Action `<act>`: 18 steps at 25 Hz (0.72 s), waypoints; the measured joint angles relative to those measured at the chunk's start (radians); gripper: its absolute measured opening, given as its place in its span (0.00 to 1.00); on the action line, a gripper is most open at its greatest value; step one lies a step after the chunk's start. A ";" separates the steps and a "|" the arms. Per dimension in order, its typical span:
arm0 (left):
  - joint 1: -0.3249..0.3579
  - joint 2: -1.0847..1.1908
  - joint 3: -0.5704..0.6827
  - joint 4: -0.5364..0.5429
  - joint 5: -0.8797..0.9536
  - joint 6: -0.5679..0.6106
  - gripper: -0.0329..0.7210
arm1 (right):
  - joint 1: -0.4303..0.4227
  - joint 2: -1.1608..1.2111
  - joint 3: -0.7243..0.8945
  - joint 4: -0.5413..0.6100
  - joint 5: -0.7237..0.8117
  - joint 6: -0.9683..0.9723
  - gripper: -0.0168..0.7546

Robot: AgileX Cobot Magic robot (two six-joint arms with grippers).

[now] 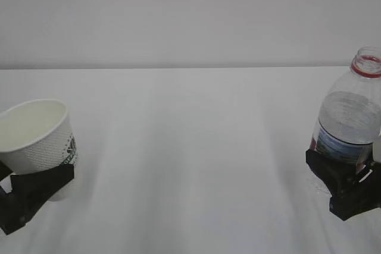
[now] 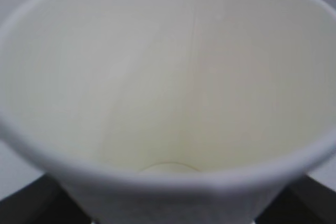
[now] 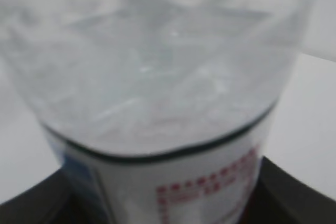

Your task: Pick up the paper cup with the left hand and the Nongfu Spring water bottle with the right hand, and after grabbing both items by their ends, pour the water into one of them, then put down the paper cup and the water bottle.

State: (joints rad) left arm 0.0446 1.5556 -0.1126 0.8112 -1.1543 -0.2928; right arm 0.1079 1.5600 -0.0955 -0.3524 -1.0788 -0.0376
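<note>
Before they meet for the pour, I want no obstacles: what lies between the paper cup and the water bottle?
Nothing: the exterior view shows only bare white table between the paper cup and the Nongfu Spring water bottle.

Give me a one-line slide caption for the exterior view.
Left gripper holds a tilted paper cup; right gripper holds an uncapped water bottle upright.

Left hand (image 1: 33,191), right hand (image 1: 345,185): matte black, blocky angular fingers.

We saw the paper cup (image 1: 37,135) at the far left of the surface (image 1: 190,165). The Nongfu Spring water bottle (image 1: 351,114) stood far right, well apart.
</note>
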 joint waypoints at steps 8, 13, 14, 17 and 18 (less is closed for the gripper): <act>-0.118 0.000 0.000 0.007 0.000 0.000 0.82 | 0.000 0.000 0.000 -0.024 0.000 0.000 0.65; -0.164 0.000 0.000 0.007 0.000 -0.002 0.82 | 0.000 0.000 0.000 -0.031 0.000 0.000 0.65; -0.172 0.000 0.000 0.007 0.000 -0.002 0.82 | 0.000 0.000 0.000 -0.033 0.000 0.000 0.65; -0.197 0.000 0.000 0.007 0.000 -0.002 0.82 | 0.000 0.000 0.000 -0.034 0.000 0.000 0.65; -0.208 0.000 0.000 0.007 0.000 -0.002 0.82 | 0.000 0.000 0.000 -0.035 0.000 0.000 0.65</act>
State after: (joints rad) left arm -0.1635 1.5556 -0.1126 0.8178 -1.1543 -0.2948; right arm 0.1079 1.5600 -0.0955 -0.3874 -1.0788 -0.0376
